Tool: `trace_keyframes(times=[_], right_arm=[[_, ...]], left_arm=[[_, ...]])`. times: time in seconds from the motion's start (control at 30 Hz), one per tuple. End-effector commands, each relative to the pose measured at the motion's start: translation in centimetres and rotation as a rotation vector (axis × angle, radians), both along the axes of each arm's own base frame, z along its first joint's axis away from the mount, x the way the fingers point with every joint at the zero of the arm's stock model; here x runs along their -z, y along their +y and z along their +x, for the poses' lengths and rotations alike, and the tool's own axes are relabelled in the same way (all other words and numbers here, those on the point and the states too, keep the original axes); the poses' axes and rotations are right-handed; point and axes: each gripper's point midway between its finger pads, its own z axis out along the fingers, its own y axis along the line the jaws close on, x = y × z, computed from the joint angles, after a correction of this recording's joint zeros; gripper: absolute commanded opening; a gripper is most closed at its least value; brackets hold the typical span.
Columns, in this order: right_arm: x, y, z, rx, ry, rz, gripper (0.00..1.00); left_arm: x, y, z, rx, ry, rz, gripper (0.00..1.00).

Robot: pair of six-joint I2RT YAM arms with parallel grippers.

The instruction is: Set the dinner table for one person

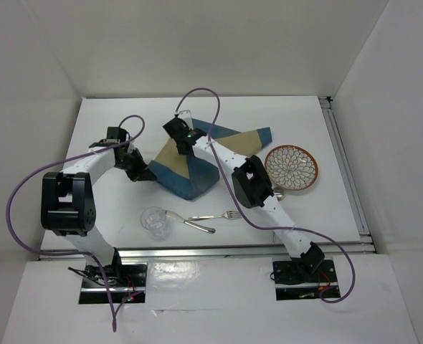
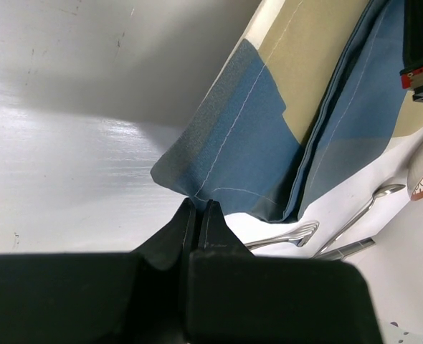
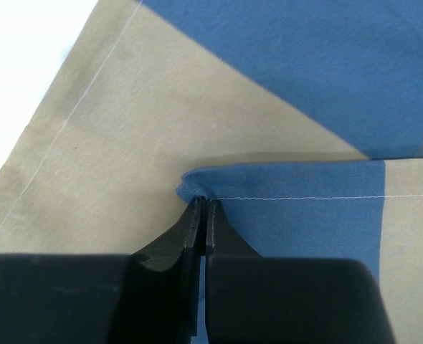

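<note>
My left jaws pinched tight on cloth's [image 1: 197, 175] left corner. My right jaws clamped on folded-over hem at cloth's far side. White desk [image 1: 290, 115] under cloth, spreading all round it. Right of cloth: plate [image 1: 291, 168]. Nearward of cloth: fork [image 1: 222, 215], glass [image 1: 155, 218].

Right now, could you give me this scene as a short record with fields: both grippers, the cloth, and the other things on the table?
left gripper: shut on a corner of the placemat
right gripper: shut on a folded edge of the placemat
placemat: blue and tan, folded over, not lying flat
plate: patterned, on the dinner table, right of placemat
glass: clear, near edge
fork: right of glass
</note>
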Motion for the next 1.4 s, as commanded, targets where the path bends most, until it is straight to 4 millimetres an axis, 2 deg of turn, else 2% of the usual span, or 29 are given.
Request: trace_keyframes(times=[0.0,0.07,0.1,0.13,0.27,0.37,0.4,0.43,0.47,0.5,0.53,0.57,0.6,0.67,0.7,0.73,0.8,0.83,0.9,0.93,0.97,1.0,1.03,1.1,1.17,1.2,1.23,1.33,1.37], right_arm=[[-5.9,-2.9,1.8,0.07,-0.075,0.019,0.0],[-7.2,-2.9,1.9,0.071,-0.09,0.034,0.0],[-8.9,-2.9,1.9,0.071,-0.111,0.054,0.0],[-9.3,-3.0,1.7,0.077,-0.112,0.062,0.0],[-13.0,-3.1,0.8,0.088,-0.137,0.14,0.0],[-16.9,-3.5,0.5,0.087,-0.176,0.222,0.0],[-19.1,-3.9,0.5,0.081,-0.195,0.258,0.0],[-20.4,-3.9,0.4,0.086,-0.215,0.286,0.0],[-21.4,-4.6,0.4,0.095,-0.227,0.295,0.0],[-24.3,-5.0,-0.1,0.093,-0.268,0.333,0.0],[-25.8,-5.3,-0.4,0.091,-0.292,0.355,0.0],[-26.3,-6.3,-0.5,0.107,-0.301,0.353,0.0],[-29.5,-7.5,-1.5,0.12,-0.351,0.383,0.0],[-31.9,-8.6,-2.6,0.131,-0.392,0.423,0.0],[-31.3,-9.4,-3.3,0.142,-0.386,0.406,0.0],[-34.8,-10.7,-4.7,0.156,-0.445,0.468,0.0],[-36.6,-12.4,-6.2,0.177,-0.477,0.492,0.0],[-38.5,-13.8,-7.6,0.185,-0.514,0.52,0.0],[-40.4,-15.2,-9.3,0.208,-0.55,0.546,0.0],[-41.9,-16.7,-10.8,0.215,-0.578,0.568,0.0],[-42.7,-17.3,-11.6,0.219,-0.589,0.59,0.0],[-42.4,-17.7,-12.4,0.222,-0.589,0.584,0.0],[-43.8,-19.1,-14.0,0.227,-0.606,0.616,0.0],[-45.2,-20.5,-15.8,0.236,-0.627,0.668,0.0],[-45.9,-20.9,-17.0,0.223,-0.623,0.693,0.0],[-45.9,-20.9,-17.4,0.213,-0.622,0.7,0.0],[-46.3,-21.1,-17.7,0.217,-0.626,0.717,0.0],[-46.4,-21.4,-18.0,0.217,-0.626,0.717,0.0],[-45.8,-21.3,-17.7,0.226,-0.617,0.699,0.0]], left_arm=[[-1.3,0.1,-0.3,0.007,-0.032,0.008,0.0],[-1.3,0.1,-0.3,0.007,-0.032,0.008,0.0],[-1.3,0.1,-0.3,0.007,-0.032,0.008,0.0],[-1.3,0.1,-0.3,0.007,-0.032,0.008,0.0],[-2.0,0.3,0.3,0.002,-0.052,0.0,0.0],[-3.3,0.2,1.1,0.005,-0.075,-0.008,0.0],[-4.5,0.1,1.7,0.009,-0.098,-0.015,0.0],[-5.3,0.2,2.1,0.006,-0.111,-0.027,0.0],[-7.0,0.3,3.3,0.007,-0.154,-0.025,0.0],[-7.8,0.6,3.4,0.007,-0.157,-0.029,0.0],[-8.8,0.6,3.8,0.008,-0.173,-0.028,0.0],[-10.7,1.0,4.8,-0.002,-0.219,-0.025,0.0],[-12.0,1.4,5.1,0.0,-0.251,-0.029,0.0],[-14.3,1.7,5.6,-0.005,-0.3,-0.035,0.0],[-16.8,2.2,6.4,-0.014,-0.367,-0.028,0.0],[-18.0,1.9,6.5,0.0,-0.387,-0.047,0.0],[-20.4,2.1,6.3,0.007,-0.426,-0.051,0.0],[-22.9,2.7,6.6,-0.003,-0.484,-0.042,0.0],[-25.7,2.9,6.2,0.001,-0.55,-0.051,0.0],[-28.1,3.3,5.5,-0.007,-0.608,-0.04,0.0],[-29.5,3.7,5.3,-0.017,-0.645,-0.031,0.0],[-31.1,4.0,4.8,-0.024,-0.675,-0.023,0.0],[-32.6,3.8,4.0,-0.021,-0.71,-0.018,0.0],[-34.9,4.2,3.0,-0.028,-0.761,-0.012,0.0],[-36.5,3.9,2.1,-0.019,-0.801,-0.012,0.0],[-37.9,3.8,1.6,-0.016,-0.842,-0.005,0.0],[-37.7,3.8,1.5,-0.016,-0.832,-0.007,0.0],[-39.2,3.6,1.0,-0.025,-0.876,-0.012,0.0],[-39.4,3.5,1.0,-0.017,-0.886,-0.017,0.0]])
